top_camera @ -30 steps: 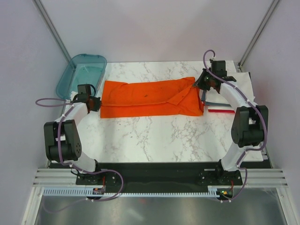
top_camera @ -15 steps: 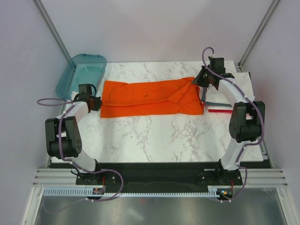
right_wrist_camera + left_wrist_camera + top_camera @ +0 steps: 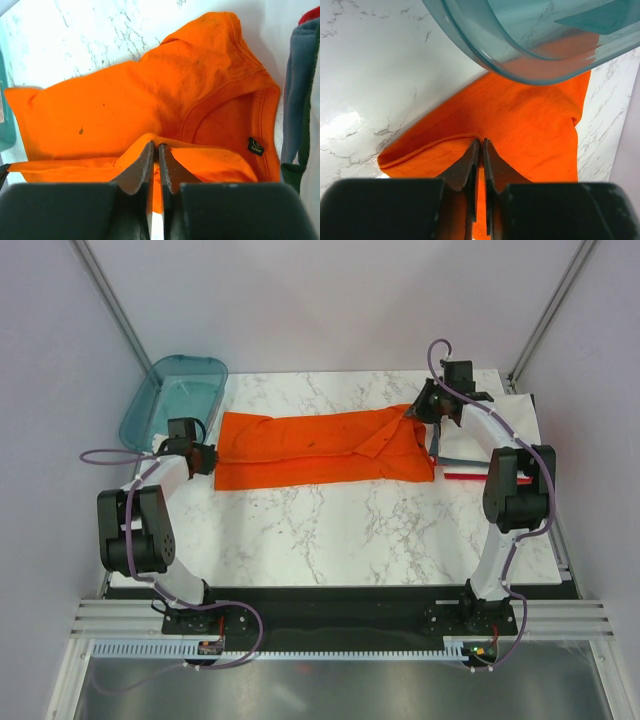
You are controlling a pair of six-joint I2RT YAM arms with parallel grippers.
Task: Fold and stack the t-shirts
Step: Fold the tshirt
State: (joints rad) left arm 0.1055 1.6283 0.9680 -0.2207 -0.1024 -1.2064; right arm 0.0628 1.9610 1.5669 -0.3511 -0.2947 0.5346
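left end effector (image 3: 480,146) and right end effector (image 3: 156,148) clenched on the orange t-shirt (image 3: 320,448)
thin pinch at their tips could slip, skewing the fold

Bright, even light from above leaves soft, faint shadows. In the left wrist view the marble table (image 3: 380,60) shows a glare patch (just beside the orange t-shirt (image 3: 530,130)), and the close teal tray (image 3: 485,45) looks blurred.
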